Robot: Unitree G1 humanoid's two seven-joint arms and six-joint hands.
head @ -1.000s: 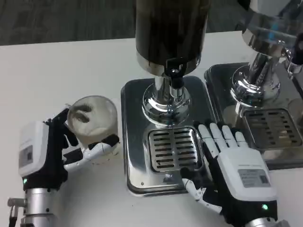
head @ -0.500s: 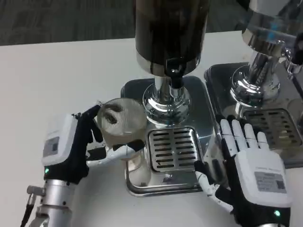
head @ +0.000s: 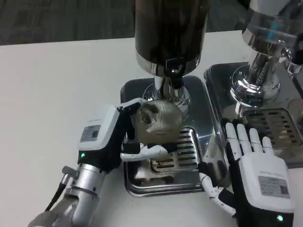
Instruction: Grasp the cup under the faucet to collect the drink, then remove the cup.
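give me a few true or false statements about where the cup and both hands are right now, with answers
1. The left hand holds the clear cup. True.
2. The cup stands on the white table, off to the left of the tray. False: it is held over the drip grate of the steel tray, just below the black faucet.
3. The right hand holds a second cup. False: it holds nothing, fingers apart, beside the tray's right edge.
4. A second dispenser stands to the right on its own tray. True.
5. The cup is full of dark drink. False: it looks clear, with no dark liquid visible.
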